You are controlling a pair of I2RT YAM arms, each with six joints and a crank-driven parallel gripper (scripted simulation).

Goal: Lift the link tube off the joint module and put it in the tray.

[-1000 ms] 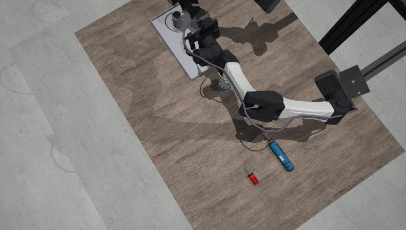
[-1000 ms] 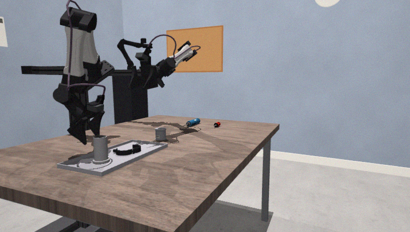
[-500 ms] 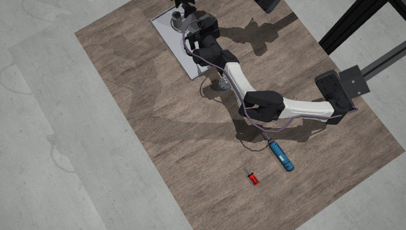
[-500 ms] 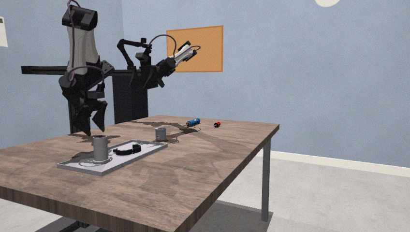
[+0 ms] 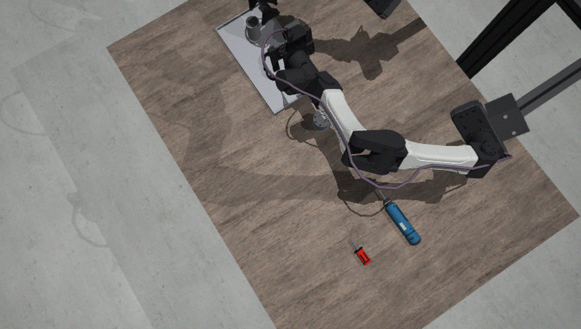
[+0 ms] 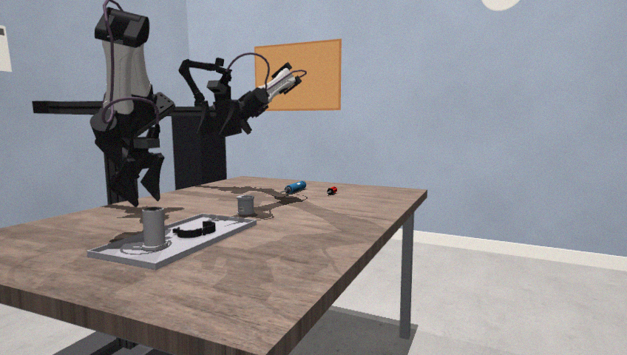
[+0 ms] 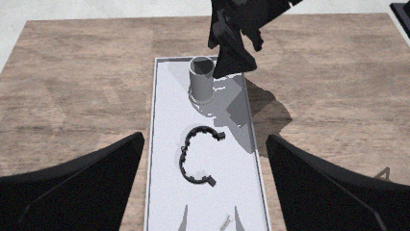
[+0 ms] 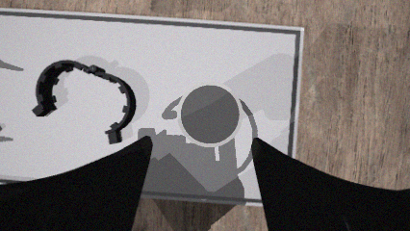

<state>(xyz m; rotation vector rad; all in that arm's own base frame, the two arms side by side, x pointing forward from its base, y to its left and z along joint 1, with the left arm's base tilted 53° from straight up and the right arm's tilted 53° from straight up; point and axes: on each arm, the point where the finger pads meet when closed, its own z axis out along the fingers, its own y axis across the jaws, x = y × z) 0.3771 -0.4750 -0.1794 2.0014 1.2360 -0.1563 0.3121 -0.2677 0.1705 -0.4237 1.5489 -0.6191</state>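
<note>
Top: joint module [image 5: 320, 121] [image 6: 245, 205] stands outside tray [image 5: 249, 61] [image 6: 156, 265] [image 7: 150, 144] [image 8: 297, 96], just beside its end, on tabletop [image 5: 285, 244] [image 6: 264, 281] [image 7: 87, 87] [image 8: 356, 96].

Exterior: link tube [image 6: 154, 228] [image 7: 201, 82] [image 8: 210, 142] upright inside tray; right end effector [image 6: 147, 202] [image 7: 217, 77] [image 8: 204, 140] above tray, open, apart from tube.

Left wrist: left end effector [image 7: 206, 137] spread open; black clamp [image 6: 194, 229] [image 7: 184, 156] [image 8: 131, 101] inside tray.

Right wrist: tube near tray's far end from clamp.

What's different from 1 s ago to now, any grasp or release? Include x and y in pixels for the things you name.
The right gripper [image 5: 258, 11] [image 6: 146, 203] [image 7: 211, 62] [image 8: 201, 140] moved up, farther above the rim of the link tube [image 5: 253, 31] [image 6: 154, 228] [image 7: 202, 87] [image 8: 210, 144], and a bit rightward in the exterior view. No grasp or release visible. Unchanged: tube upright in the tray [image 5: 244, 65] [image 6: 123, 260] [image 7: 166, 120] [image 8: 159, 48], joint module [image 5: 320, 121] [image 6: 245, 205] standing outside it, left gripper [image 5: 268, 65] [image 6: 209, 134] [image 7: 206, 139] open.
</note>
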